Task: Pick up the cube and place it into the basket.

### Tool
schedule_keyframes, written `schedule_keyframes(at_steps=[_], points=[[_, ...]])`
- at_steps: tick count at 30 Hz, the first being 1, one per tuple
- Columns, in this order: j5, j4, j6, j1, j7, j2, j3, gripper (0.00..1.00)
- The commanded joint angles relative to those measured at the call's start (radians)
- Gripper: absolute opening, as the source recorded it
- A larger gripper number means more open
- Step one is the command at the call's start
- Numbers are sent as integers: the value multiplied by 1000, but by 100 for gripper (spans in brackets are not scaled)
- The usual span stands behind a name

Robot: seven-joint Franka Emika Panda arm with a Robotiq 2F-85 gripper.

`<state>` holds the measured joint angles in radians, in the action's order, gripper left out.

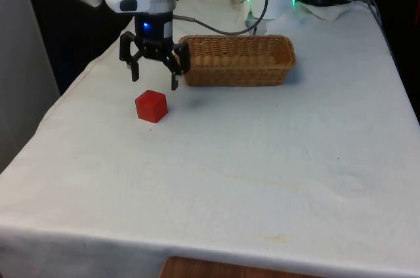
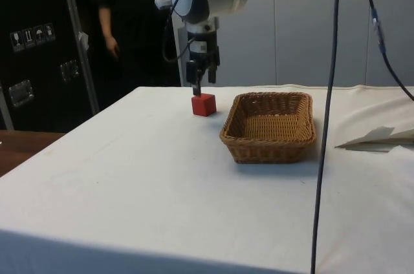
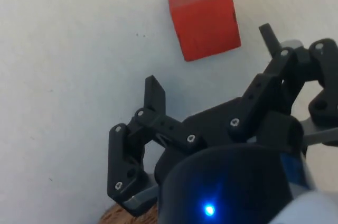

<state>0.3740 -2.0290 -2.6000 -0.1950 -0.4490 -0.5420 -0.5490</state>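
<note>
My gripper (image 1: 155, 80) hangs spread wide; the red cube (image 1: 151, 106) sits below, beyond my fingertips. I should centre over it before descending.

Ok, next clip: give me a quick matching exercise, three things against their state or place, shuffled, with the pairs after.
Things:
1. cube
2. basket
3. claw

States or places:
A. woven, nothing inside it
B. open, hanging above the cloth
C. red, resting on the cloth, not gripped

Pairs: 1-C, 2-A, 3-B. The side view shows the claw just above the cube, with the basket beside them.
</note>
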Motion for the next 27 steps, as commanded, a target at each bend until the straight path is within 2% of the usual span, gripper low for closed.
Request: schedule_keyframes(at_steps=[1,5,6,7,14,15,16,22,23,24,27], points=[[18,4,-10,14,-16,-2,15,100],[42,10,-10,16,-32,-16,16,100],[25,4,0,3,-18,-12,0,100],[51,16,-8,14,-36,-24,14,100],[68,39,-4,15,-38,-53,16,100],[53,30,0,3,-26,-47,2,100],[70,42,-3,16,-39,-56,16,100],[89,49,-8,20,-48,-80,14,100],[76,44,0,8,-37,-77,1,100],[90,50,-8,20,-48,-83,14,100],[95,55,-9,19,-45,-94,14,100]])
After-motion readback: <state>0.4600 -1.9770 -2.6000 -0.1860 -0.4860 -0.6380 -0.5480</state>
